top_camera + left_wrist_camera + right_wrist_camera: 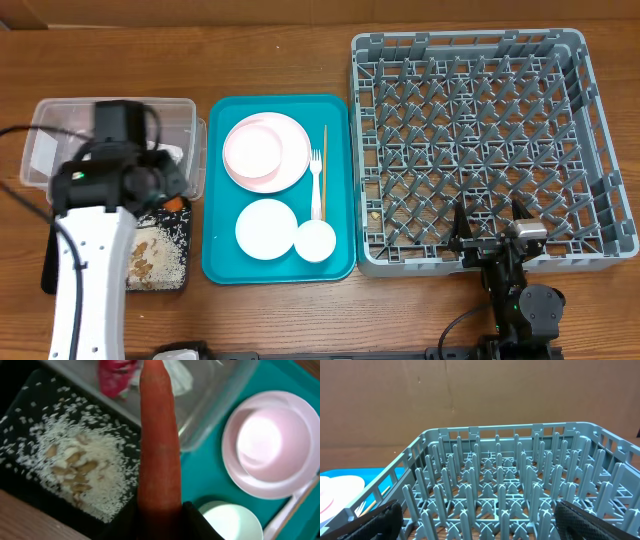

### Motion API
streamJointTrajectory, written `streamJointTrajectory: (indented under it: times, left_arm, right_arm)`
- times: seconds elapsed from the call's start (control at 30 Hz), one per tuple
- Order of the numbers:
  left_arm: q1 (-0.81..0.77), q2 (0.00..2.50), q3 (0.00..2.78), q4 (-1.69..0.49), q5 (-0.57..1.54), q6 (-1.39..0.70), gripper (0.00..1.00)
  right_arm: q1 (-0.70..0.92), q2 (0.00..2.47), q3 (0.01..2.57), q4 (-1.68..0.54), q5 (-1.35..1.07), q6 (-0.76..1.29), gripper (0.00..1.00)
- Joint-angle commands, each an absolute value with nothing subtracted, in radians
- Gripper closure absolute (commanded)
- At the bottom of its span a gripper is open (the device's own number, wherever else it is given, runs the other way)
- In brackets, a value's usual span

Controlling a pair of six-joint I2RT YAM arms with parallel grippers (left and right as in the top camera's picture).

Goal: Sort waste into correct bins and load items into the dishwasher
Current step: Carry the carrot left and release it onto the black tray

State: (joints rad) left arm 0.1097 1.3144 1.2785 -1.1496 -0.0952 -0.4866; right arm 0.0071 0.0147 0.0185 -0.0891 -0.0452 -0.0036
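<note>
While the left hand (160,517) clamps the carrot (159,435), which rises from it up the frame, the right hand (480,520) holds its fingers (375,521) apart.

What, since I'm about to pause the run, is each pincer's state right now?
Left pincer: closed, holding the orange carrot.
Right pincer: open, holding nothing, at the grey dish rack.

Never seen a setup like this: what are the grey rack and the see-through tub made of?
The grey dish rack looks like moulded matte plastic: one even colour, chunky pegs. The clear tub is probably thin glossy plastic: see-through walls, rounded corners.
</note>
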Motion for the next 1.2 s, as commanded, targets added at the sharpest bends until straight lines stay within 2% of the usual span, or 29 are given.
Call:
streamJointTrajectory:
  times: [0.0,0.53,0.73,1.0,1.17]
  left_arm:
    - [0.223,1.292,1.296,-1.167,-0.107,-0.547,0.96]
    - [0.557,1.292,1.190,-1.117,-0.104,-0.635,0.96]
    - [0.648,1.293,1.021,-0.985,-0.054,-0.657,0.96]
    - [0.789,1.294,0.832,-0.732,0.131,-0.662,0.96]
    - [0.812,1.298,0.755,-0.607,0.132,-0.687,0.96]
  right_arm:
    - [0.004,0.003,0.008,-0.081,-0.046,0.001,0.00]
    - [0.004,0.003,0.008,-0.081,-0.046,0.001,0.00]
    - [0.004,0.003,0.008,-0.081,-0.046,0.000,0.00]
    - [0.003,0.003,0.008,-0.081,-0.046,0.000,0.00]
    - [0.004,0.003,0.008,-0.081,-0.046,0.000,0.00]
